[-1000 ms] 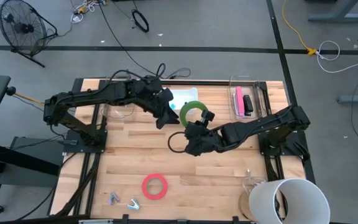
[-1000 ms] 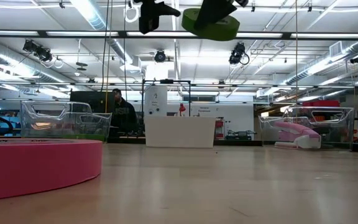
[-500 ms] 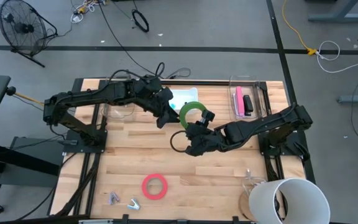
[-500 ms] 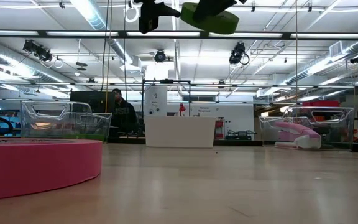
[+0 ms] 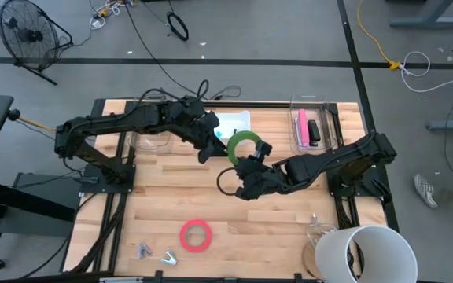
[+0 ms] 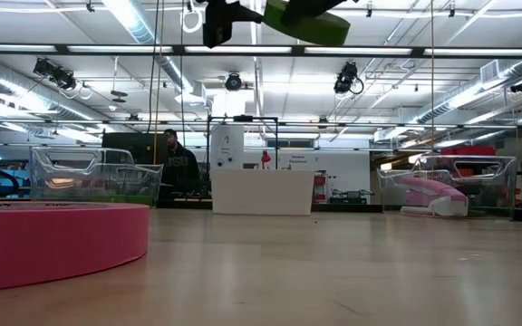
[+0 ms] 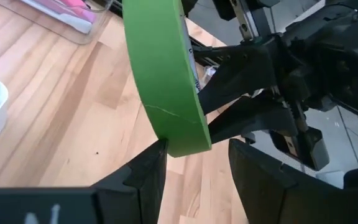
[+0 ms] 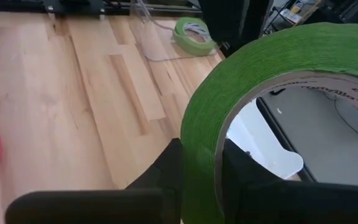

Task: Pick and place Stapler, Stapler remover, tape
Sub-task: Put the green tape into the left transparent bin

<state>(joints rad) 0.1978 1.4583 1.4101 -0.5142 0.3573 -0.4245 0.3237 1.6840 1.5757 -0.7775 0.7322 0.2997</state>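
My right gripper (image 5: 246, 163) is shut on a green tape roll (image 5: 244, 145), held high over the table's middle; the roll also shows in the low view (image 6: 308, 20). My left gripper (image 5: 209, 145) is open just left of it. In the left wrist view its fingertips (image 7: 156, 155) stand on either side of the roll's lower edge (image 7: 185, 140); whether they touch it I cannot tell. A red-pink roll (image 5: 196, 235) lies flat near the front. A second green roll (image 8: 191, 30) lies in a clear bin. A pink stapler (image 5: 303, 126) lies in the far right bin. My right gripper pinches the roll's band (image 8: 199, 163) with one finger inside the ring's open centre and one (image 8: 169, 168) outside. The roll is lifted clear of the table and tilted, and it stands up away from the fingers.
Two small metal staple removers (image 5: 156, 254) lie at the front left. A large white cylinder (image 5: 364, 251) stands at the front right corner. A white tray (image 5: 233, 120) sits at the far middle, and a clear bin (image 5: 152, 140) at the far left.
My right gripper has raised the green roll a little and tipped it further from level; in the low view the roll sits higher and more slanted.
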